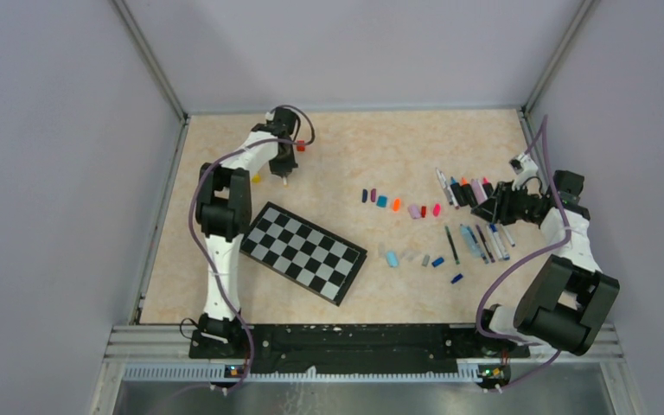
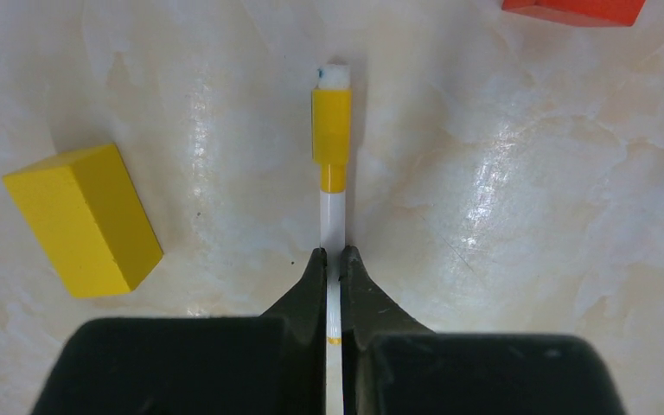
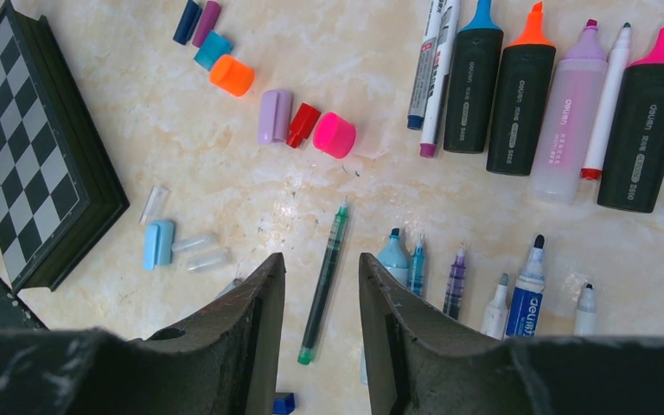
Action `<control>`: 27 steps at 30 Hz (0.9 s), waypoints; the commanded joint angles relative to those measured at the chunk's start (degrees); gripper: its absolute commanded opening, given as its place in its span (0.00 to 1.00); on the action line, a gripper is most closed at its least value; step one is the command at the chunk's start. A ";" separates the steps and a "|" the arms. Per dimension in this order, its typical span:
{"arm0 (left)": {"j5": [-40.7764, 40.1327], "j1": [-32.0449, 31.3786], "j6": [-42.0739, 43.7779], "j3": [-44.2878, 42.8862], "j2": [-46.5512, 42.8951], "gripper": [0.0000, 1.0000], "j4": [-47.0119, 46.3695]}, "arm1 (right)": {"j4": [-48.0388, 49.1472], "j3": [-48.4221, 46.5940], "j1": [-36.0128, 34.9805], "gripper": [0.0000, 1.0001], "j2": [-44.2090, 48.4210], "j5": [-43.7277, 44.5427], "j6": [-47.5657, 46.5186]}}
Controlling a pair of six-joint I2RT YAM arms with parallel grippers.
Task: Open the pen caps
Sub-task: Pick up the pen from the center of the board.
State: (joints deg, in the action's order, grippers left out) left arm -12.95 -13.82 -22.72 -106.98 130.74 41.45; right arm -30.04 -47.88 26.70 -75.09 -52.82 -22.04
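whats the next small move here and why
Probably lift the pen straight up: the left tool is shut on its white barrel, the yellow cap is still on, and the right tool is open, far off.

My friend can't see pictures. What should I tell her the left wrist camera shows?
The left gripper is pinched shut on the white barrel of a thin yellow-and-white pen pointing away from the camera. A yellow block lies left of it on the pale table, and a corner of an orange-red cube peeks in top right.
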 commanded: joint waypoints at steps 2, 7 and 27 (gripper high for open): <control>4.18 1.08 2.58 5.47 -5.30 0.00 -4.74 | 0.05 -1.26 0.28 0.36 1.96 -2.02 -1.41; 7.76 1.08 3.91 15.61 -16.99 0.00 -15.34 | -1.48 -1.26 0.30 0.36 2.59 -4.96 -3.94; 52.73 -3.92 -12.88 69.07 -54.91 0.00 -82.37 | -13.80 -4.64 -11.51 0.39 8.63 -16.47 -21.54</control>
State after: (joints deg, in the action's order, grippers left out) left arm 31.77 -14.55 -29.76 -41.71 79.40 -21.65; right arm -42.68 -48.75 19.59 -69.38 -64.58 -39.22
